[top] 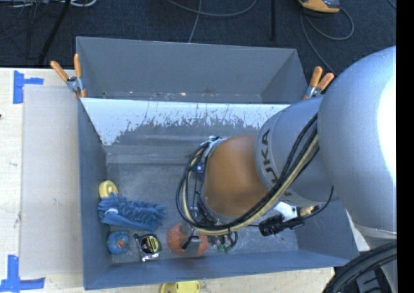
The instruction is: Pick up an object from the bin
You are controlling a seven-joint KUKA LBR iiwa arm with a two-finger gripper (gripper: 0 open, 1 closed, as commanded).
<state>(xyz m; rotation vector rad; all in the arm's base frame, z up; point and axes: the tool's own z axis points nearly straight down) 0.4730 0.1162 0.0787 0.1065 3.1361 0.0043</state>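
Claw [192, 242] low in the bin [187, 72], over a reddish ball [177, 237] beside a tape measure [149, 245]
Nothing lifted yet; claw opening cannot be told; grasp and lift remain

The bin [90, 175] is grey, with dark streaks on its paler back wall. The arm [362, 149] is silver, with an orange cover [229, 178] and black cables [187, 188]. Inside are a yellow ring [108, 189], a blue cloth [129, 213], a blue ball [118, 242], a black-and-yellow tape [149, 245] and a red-orange ball [178, 238].
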